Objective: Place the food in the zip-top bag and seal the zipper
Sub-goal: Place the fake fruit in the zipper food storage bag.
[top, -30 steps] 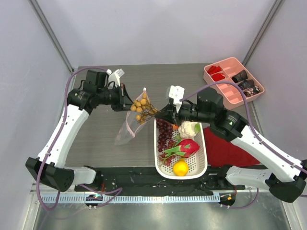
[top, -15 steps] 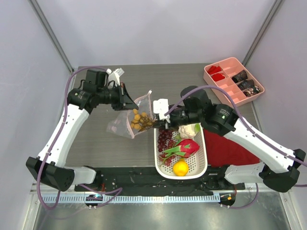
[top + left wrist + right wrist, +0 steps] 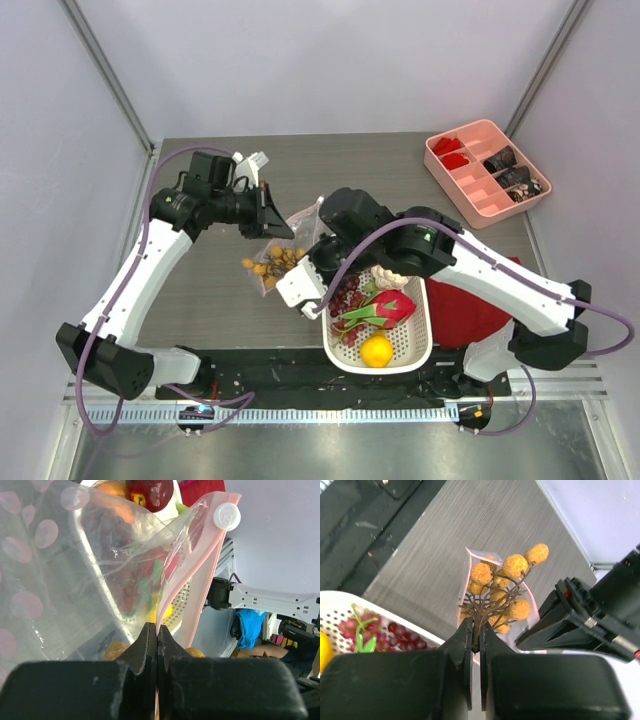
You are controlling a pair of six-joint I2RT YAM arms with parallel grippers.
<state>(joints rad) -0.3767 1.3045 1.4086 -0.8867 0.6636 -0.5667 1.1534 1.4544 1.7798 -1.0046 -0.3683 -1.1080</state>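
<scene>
1. The left end effector (image 3: 268,212) hangs up and left of the white basket (image 3: 412,345). It is clenched on the mouth edge of the zip-top bag (image 3: 298,222), and the left wrist view shows its fingers (image 3: 145,647) pressed together with the plastic between them.
2. The bag is lifted off the worktop (image 3: 205,310), just left of the basket's far end. Its zipper (image 3: 202,575) shows as a pinkish strip rising from the clenched fingers, with a white round slider (image 3: 226,516) at its upper end.
3. A cluster of small orange-brown fruits (image 3: 265,265) sits at the bag's mouth, left of the basket. How far inside it lies cannot be told.
4. The right end effector (image 3: 475,630) is beside the basket's far left corner. It is clamped on the cluster's dark stems.
5. Inside the basket lie purple grapes (image 3: 345,296), a pink dragon fruit (image 3: 388,306), a white bulb (image 3: 388,274) and an orange (image 3: 377,351) at the near end.
6. A red cloth (image 3: 465,315) lies on the worktop against the basket's right side.
7. A pink tray (image 3: 470,195) stands well beyond and right of the basket.
</scene>
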